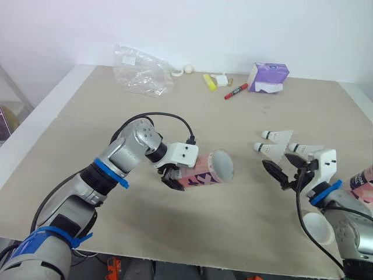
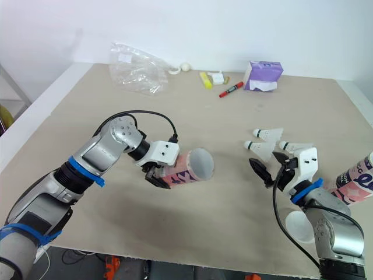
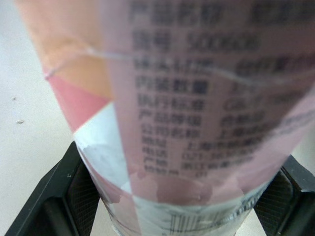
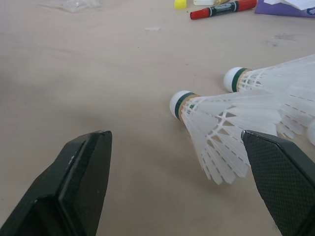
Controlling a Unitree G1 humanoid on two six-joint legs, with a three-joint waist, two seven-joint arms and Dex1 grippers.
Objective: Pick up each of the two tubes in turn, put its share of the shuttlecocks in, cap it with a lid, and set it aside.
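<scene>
The left gripper (image 1: 176,176) has a pink-and-white tube (image 1: 211,168) clamped between its two black fingers (image 3: 54,196). They are spread just as wide as the tube and press on it from both sides. The grip is at the tube's closed end. The tube lies roughly level just above the table (image 1: 204,116), and its open round mouth points away from the gripper, toward the right arm. I cannot see inside the tube well enough to tell what is in it.

The right gripper (image 1: 284,173) holds nothing. Its fingers (image 4: 83,182) are spread wide and sit low over the table. Just ahead of its fingertips lies a white shuttlecock (image 4: 216,128), with its green-banded cork pointing toward the left gripper and its feathers close to one finger but not touching it. A second shuttlecock (image 4: 266,81) lies just beyond the first and faces the same way. A third (image 1: 306,148) lies beside the right gripper's white housing, on the side toward the table's far edge.

The other tube (image 2: 355,178) lies on the table behind the right gripper, outboard of that forearm. A white lid (image 1: 317,226) sits near it, farther back along the arm.

Well beyond both grippers, along the table's far edge, are a crumpled clear bag (image 1: 140,73), a red marker (image 1: 236,91) and a purple pack (image 1: 268,76).
</scene>
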